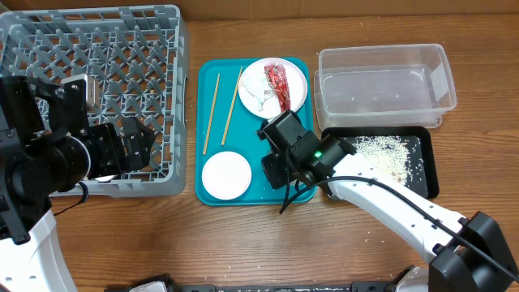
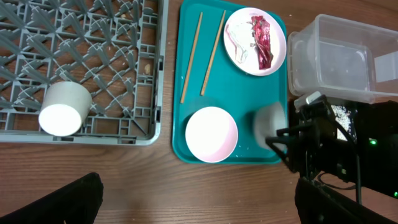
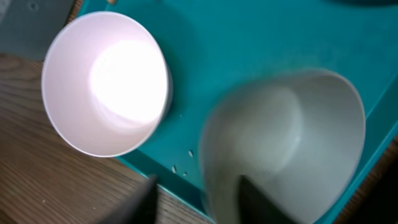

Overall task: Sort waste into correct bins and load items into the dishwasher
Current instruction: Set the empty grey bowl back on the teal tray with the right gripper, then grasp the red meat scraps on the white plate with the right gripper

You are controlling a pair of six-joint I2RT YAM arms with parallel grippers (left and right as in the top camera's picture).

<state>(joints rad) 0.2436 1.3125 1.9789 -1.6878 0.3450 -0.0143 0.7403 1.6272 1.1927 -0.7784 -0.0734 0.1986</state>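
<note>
A teal tray holds a white bowl, two chopsticks and a white plate with a red wrapper and crumpled white waste. My right gripper is open and straddles the near rim of a grey-white bowl at the tray's front right corner, one finger inside and one outside. My left gripper is open and empty, hovering over the grey dish rack. A white cup lies in the rack.
A clear plastic bin stands at the back right. A black tray with spilled rice lies in front of it. The white bowl also shows in the right wrist view.
</note>
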